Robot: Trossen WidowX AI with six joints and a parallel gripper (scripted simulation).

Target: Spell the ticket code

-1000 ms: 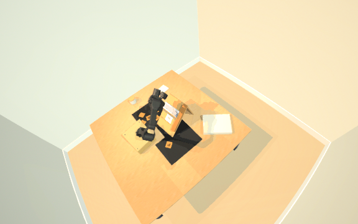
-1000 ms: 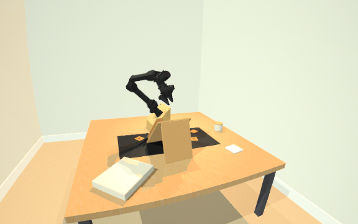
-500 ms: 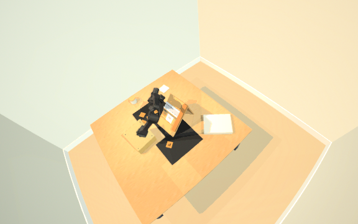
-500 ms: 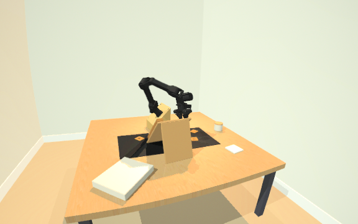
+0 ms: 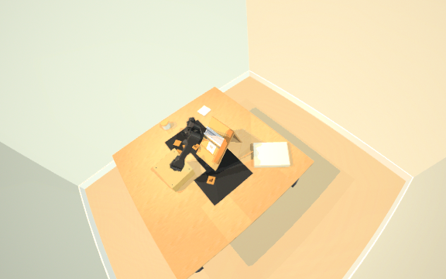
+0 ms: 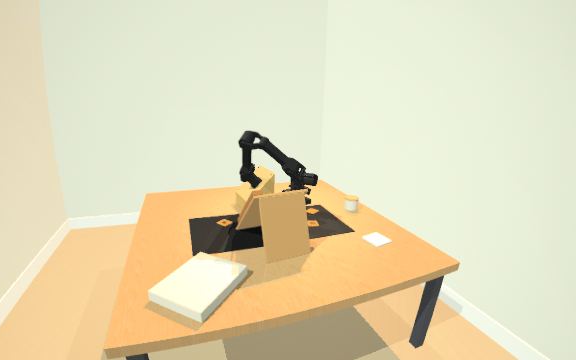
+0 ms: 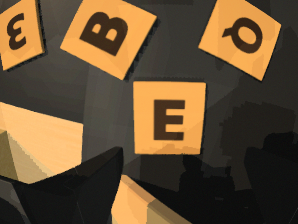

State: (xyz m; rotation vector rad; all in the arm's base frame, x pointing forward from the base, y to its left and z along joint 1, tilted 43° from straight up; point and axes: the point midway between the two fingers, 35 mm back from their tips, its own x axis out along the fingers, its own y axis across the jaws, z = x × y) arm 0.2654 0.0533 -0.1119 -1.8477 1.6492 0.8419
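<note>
My gripper is open and empty, low over the dark mat. In the wrist view, an E tile lies flat just beyond and between the fingertips. A B tile, a Q tile and a tile with a rounded, three-pronged letter lie farther off, turned differently. Another tile lies on the mat's other side. The tilted board carries the pale rail and the white ticket, whose print is too small to read. The board's back panel hides the gripper's fingers in the exterior view.
The arm's wooden base block stands beside the mat. A white box, a small jar and a white square are on the counter.
</note>
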